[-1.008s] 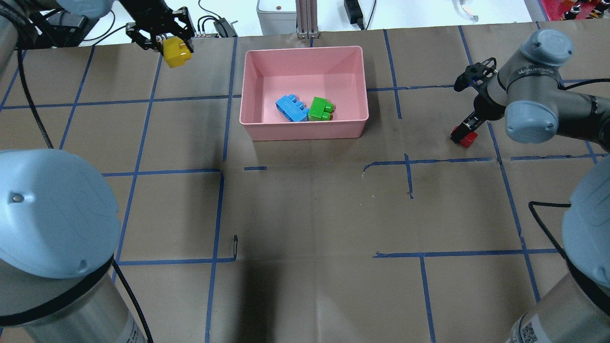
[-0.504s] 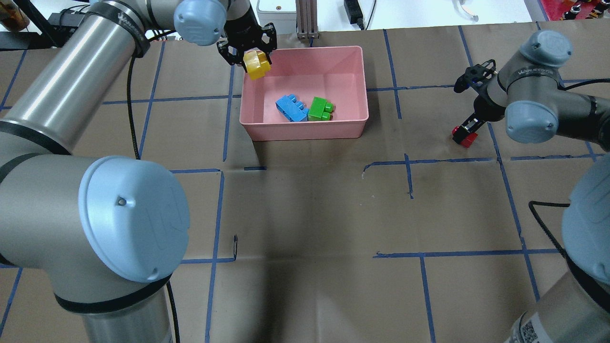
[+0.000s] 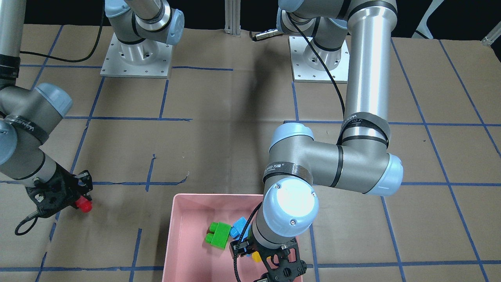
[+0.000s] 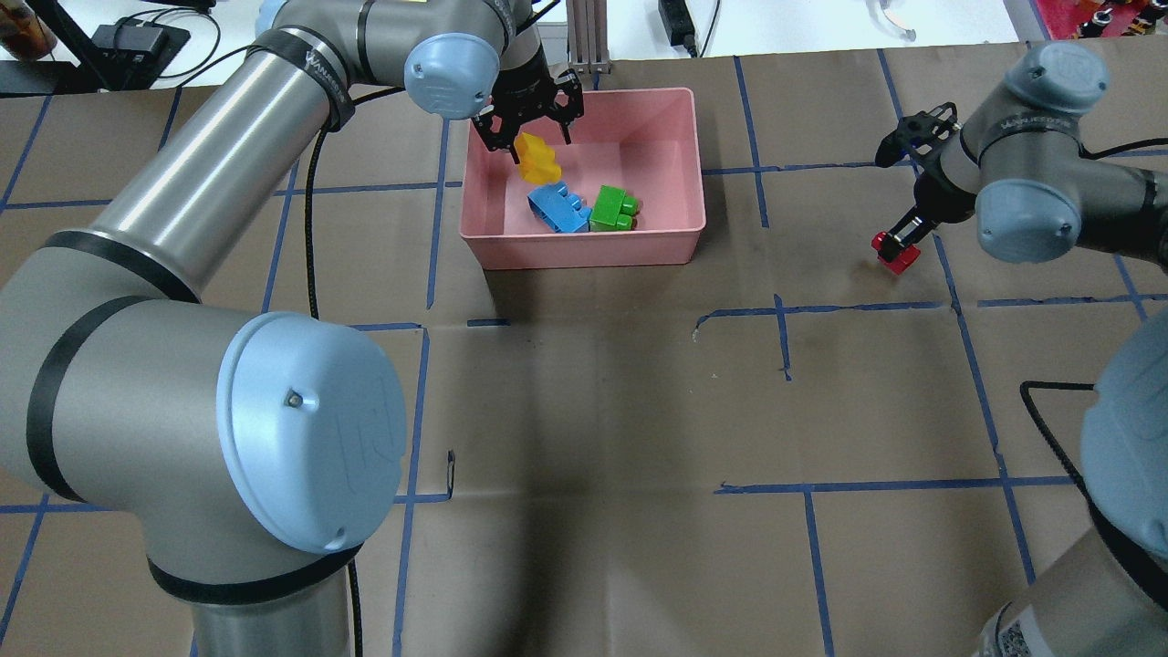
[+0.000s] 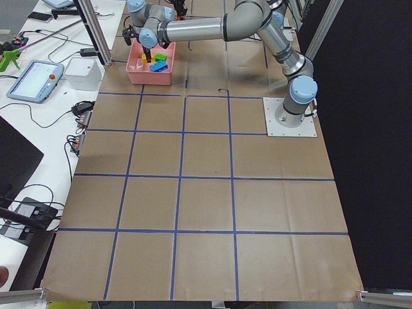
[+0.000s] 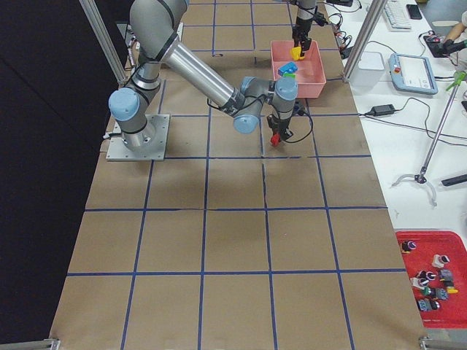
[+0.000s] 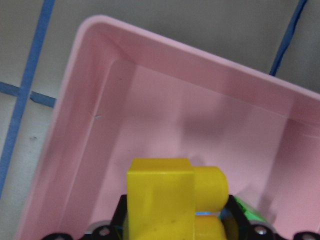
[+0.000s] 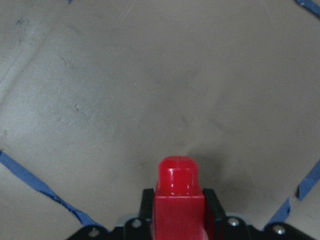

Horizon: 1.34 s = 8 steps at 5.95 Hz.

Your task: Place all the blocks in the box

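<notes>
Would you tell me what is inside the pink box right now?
A blue block and a green block lie side by side on the floor of the box. The left gripper holds a yellow block over it, and the floor beneath that block is covered.

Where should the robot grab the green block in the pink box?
From straight above, probably, pinching the green block across its flat near and far sides: the blue block touches one end and studs stick out of the other.

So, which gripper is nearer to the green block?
Left. The left gripper hangs over the box, close to the green block; the right gripper is far outside the box, over the table.
</notes>
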Each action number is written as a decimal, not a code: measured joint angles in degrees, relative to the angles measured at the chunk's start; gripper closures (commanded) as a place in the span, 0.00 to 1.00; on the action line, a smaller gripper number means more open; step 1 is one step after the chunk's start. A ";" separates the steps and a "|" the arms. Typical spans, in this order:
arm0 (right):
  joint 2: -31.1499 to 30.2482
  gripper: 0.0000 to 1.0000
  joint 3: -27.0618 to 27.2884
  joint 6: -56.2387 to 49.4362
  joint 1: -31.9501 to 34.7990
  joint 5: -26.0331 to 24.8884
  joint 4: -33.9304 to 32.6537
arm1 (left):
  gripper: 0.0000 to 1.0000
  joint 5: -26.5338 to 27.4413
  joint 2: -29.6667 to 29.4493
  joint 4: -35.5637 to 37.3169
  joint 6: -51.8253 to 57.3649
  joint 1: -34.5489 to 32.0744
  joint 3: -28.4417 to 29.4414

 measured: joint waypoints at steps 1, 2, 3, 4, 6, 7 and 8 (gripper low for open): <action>-0.75 0.96 -5.76 0.76 0.35 0.18 8.24 | 0.00 0.11 1.66 -1.19 0.14 0.24 -0.08; -0.94 0.96 -11.38 5.05 1.14 0.95 15.25 | 0.00 0.52 4.67 -3.82 2.42 2.01 -0.38; -0.96 0.96 -15.59 15.30 3.16 2.44 19.28 | 0.00 1.71 8.74 -8.41 8.99 5.96 -0.74; -0.86 0.96 -18.71 27.74 7.30 3.63 20.95 | 0.00 3.52 12.90 -13.15 16.91 9.86 -1.43; 1.36 0.97 -24.66 50.58 18.50 7.11 21.08 | 0.01 5.73 22.09 -16.67 26.64 12.91 -8.60; 4.27 0.95 -27.60 60.51 23.71 8.52 19.95 | 0.01 5.81 27.88 -16.04 30.79 13.52 -14.87; 7.51 0.84 -30.17 65.84 27.28 8.97 18.02 | 0.01 5.63 33.26 -15.07 34.31 14.02 -20.40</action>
